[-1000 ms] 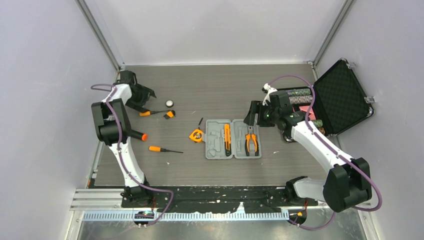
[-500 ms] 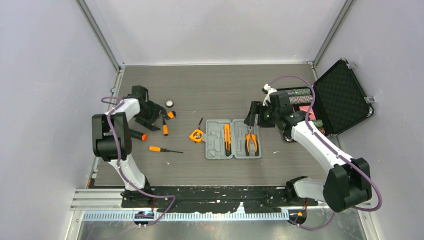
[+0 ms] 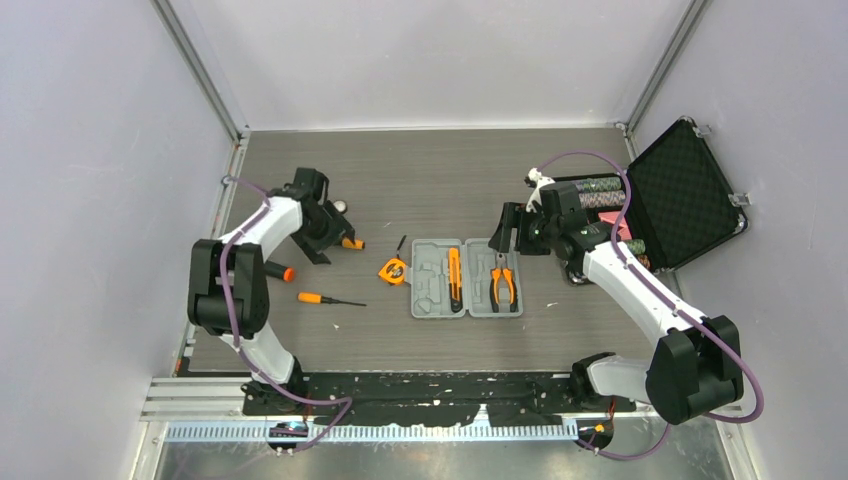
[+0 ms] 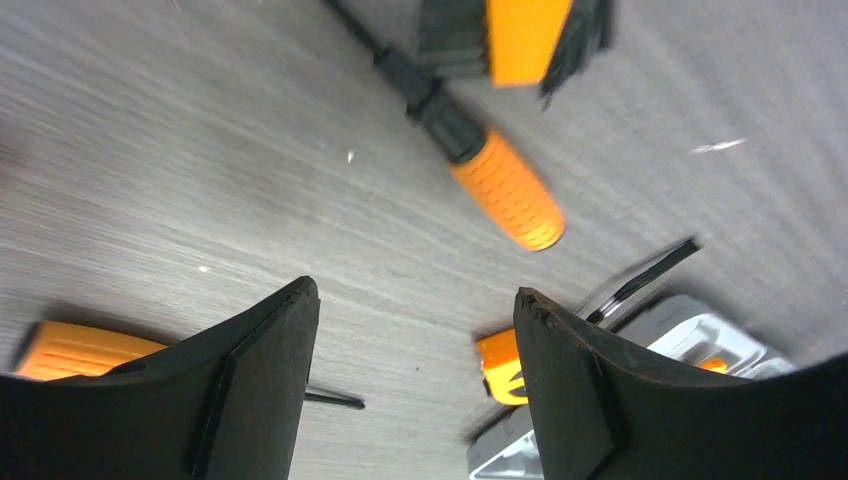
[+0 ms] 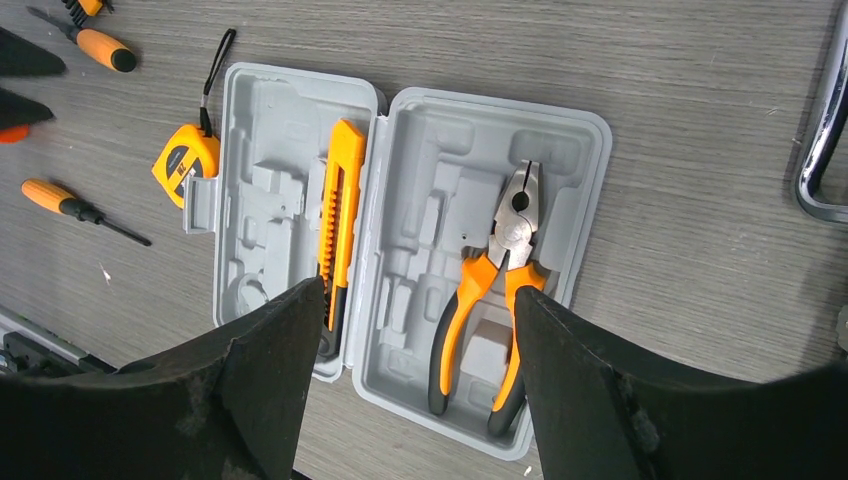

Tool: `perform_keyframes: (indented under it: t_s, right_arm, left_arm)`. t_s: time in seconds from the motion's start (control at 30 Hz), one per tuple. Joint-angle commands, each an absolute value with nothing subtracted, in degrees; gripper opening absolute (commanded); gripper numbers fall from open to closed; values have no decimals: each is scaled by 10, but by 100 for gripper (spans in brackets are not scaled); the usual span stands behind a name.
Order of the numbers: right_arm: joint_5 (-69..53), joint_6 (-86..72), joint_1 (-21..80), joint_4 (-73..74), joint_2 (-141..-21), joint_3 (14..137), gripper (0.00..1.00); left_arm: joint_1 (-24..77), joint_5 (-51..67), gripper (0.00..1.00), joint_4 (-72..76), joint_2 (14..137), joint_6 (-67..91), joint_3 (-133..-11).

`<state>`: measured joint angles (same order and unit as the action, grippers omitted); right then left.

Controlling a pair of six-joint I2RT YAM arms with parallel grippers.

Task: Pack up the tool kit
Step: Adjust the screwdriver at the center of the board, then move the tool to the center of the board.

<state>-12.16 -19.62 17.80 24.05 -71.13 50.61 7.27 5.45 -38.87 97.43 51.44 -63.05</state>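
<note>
On the grey wood-grain table (image 3: pixel 430 170), two arms are partway through packing the tool kit, with a black foam-lined case (image 3: pixel 685 195) standing open well off to the outer side of the right claw (image 5: pixel 420 300). That claw hangs with its jaws spread wide and nothing between them. Directly beneath it, the grey tool kit case (image 5: pixel 400 250) lies open and flat. The pliers (image 5: pixel 495 300) are seated in a moulded slot below the claw's right finger and the utility knife (image 5: pixel 338 215) below its left. The remaining slots are bare.

The tape measure (image 5: pixel 185 158) sits just beside the case, on the side facing the left claw (image 4: pixel 415 310). This claw is also spread and empty, low over the table. Just ahead of its fingertips, touching neither, lies an orange-handled screwdriver (image 4: pixel 505 190) with its handle end nearest the claw. A second screwdriver (image 4: pixel 80 350) lies behind the claw's left finger. Beyond the first screwdriver is a small orange-and-black piece (image 4: pixel 515 30).

The step in hand appears to be gathering the loose tools, with the near screwdriver just turned and let go. The next move probably calls for the left claw to move away from the screwdriver, toward the small round item at the back.
</note>
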Motion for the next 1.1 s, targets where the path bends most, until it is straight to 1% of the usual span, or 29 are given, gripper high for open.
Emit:
perform_keyframes:
  t_s: [0.0, 0.23, 0.3, 0.47, 0.57, 0.77, 0.87, 0.97, 1.07]
  right_arm:
    - [-131, -192, 173, 234, -709, 521, 74]
    - [-127, -192, 170, 239, -709, 522, 73]
    - [-125, -192, 170, 241, -708, 521, 73]
    - [-122, -192, 169, 245, -705, 517, 73]
    - [-119, -191, 168, 248, -703, 516, 72]
    - [-118, -190, 168, 249, -703, 513, 72]
    - [-118, -189, 167, 250, -702, 512, 72]
    - [-118, -189, 167, 249, -701, 511, 72]
    - [-118, -188, 167, 249, -701, 510, 72]
  left_arm:
    - [68, -70, 73, -442, 966, 440, -743]
    - [63, -118, 75, -465, 1076, 395, -917]
    - [59, -122, 73, -477, 1118, 390, -965]
    - [55, -112, 62, -505, 1208, 377, -1061]
    - [53, -120, 56, -528, 1245, 381, -1098]
    - [51, -119, 49, -560, 1283, 393, -1133]
    - [52, -114, 40, -581, 1296, 394, -1153]
    - [52, -101, 29, -596, 1299, 394, -1159]
    - [52, -96, 27, -610, 1300, 395, -1166]
